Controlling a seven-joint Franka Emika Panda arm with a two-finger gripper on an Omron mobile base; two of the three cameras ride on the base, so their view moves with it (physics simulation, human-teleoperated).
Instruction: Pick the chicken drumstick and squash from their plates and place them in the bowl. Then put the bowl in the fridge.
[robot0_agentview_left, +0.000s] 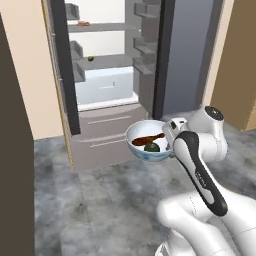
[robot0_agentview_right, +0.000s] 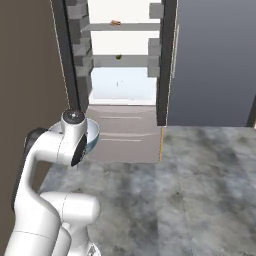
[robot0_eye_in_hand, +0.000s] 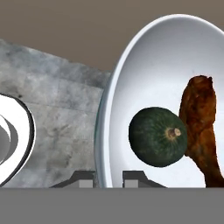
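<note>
We are seeing the bowl (robot0_agentview_left: 148, 141) hanging above the grey floor (robot0_agentview_left: 100, 200), just in front of the open fridge (robot0_agentview_left: 107, 75), with the chicken drumstick (robot0_agentview_left: 148, 138) and squash (robot0_agentview_left: 152, 147) lying side by side inside. The fingers (robot0_eye_in_hand: 108, 178) are pinching the bowl's rim, nearly closed, one tip each side. We are reading no writing anywhere.

Both base views look forward and down from behind the arm, left and right, sharing the open fridge (robot0_agentview_left: 107, 75) ahead of the gripper (robot0_eye_in_hand: 108, 177). The hand view sits close along the fingertips, over the bowl (robot0_eye_in_hand: 148, 57) rim.
</note>
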